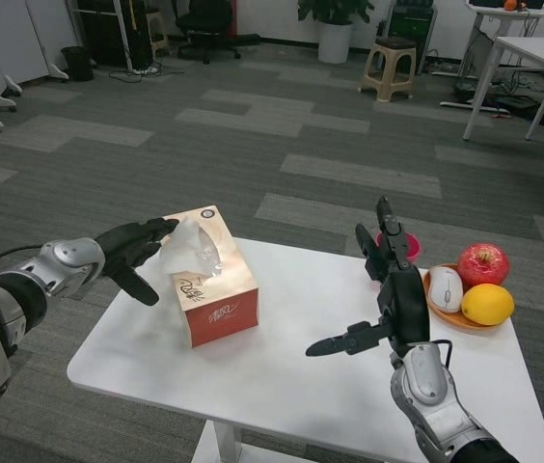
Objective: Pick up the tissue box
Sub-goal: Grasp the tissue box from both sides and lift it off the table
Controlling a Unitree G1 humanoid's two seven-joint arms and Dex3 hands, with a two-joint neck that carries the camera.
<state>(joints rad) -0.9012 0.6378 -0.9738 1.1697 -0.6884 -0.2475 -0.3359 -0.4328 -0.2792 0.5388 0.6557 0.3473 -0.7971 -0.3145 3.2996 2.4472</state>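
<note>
**A:** Where is the thing the robot has to pick up?

**B:** An orange cardboard tissue box (pixel 212 280) stands on the left part of a small white rectangular table (pixel 282 376), near its far left corner. A white tissue (pixel 192 247) sticks up out of the top, crumpled and leaning to the left.

**A:** And the hands?

**B:** The left hand (pixel 135 253), black on a silver forearm, reaches in from the left edge of the view. Its fingers are spread apart, the upper ones at the tissue and the box's top left edge, a lower one pointing down beside the box's left face. It grips nothing; whether a fingertip touches the tissue I cannot tell.

**A:** The right one?

**B:** The right hand (pixel 391 289) is raised over the table's right half, well apart from the box. Its fingers point upward and are apart, the thumb juts left toward the box, and it holds nothing.

**A:** Anything else on the table?

**B:** To the right of the right hand sits a shallow brown wooden dish (pixel 443 311) holding a red apple (pixel 483 264), a yellow lemon (pixel 487 304) and a white rounded object (pixel 447 287). A pink cup (pixel 407 244) shows partly behind the fingers. Beyond the table there is grey patterned carpet (pixel 282 125), with a beige plastic stool (pixel 390 68) in the distance.
</note>
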